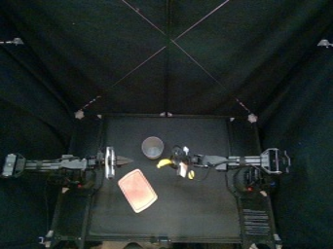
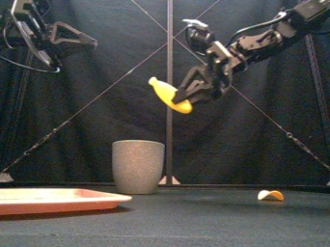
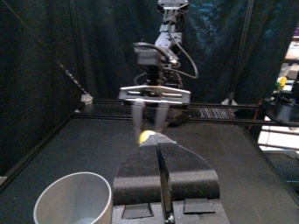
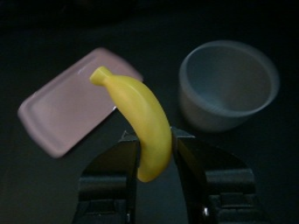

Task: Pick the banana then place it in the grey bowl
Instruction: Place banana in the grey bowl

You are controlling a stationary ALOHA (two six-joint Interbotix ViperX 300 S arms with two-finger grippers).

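Bare table (image 1: 196,209) gives you room lower right in the top view; the pink tray (image 1: 138,190) lies lower centre, the grey speckled cup (image 2: 138,166) behind it. Your right gripper (image 2: 194,96), tilted above and right of the cup, clamps the banana (image 2: 165,94). Left gripper (image 3: 163,179) rests closed at left. The front and top views show a small yellow toy (image 2: 271,195).

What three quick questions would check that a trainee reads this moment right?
1. What colour is the tray?
2. True or false: the bowl lies tipped over.
3. The banana is: A on the tray, B in the right gripper, C inside the bowl.
Key: 1 pink; 2 false, it stands upright; 3 B.
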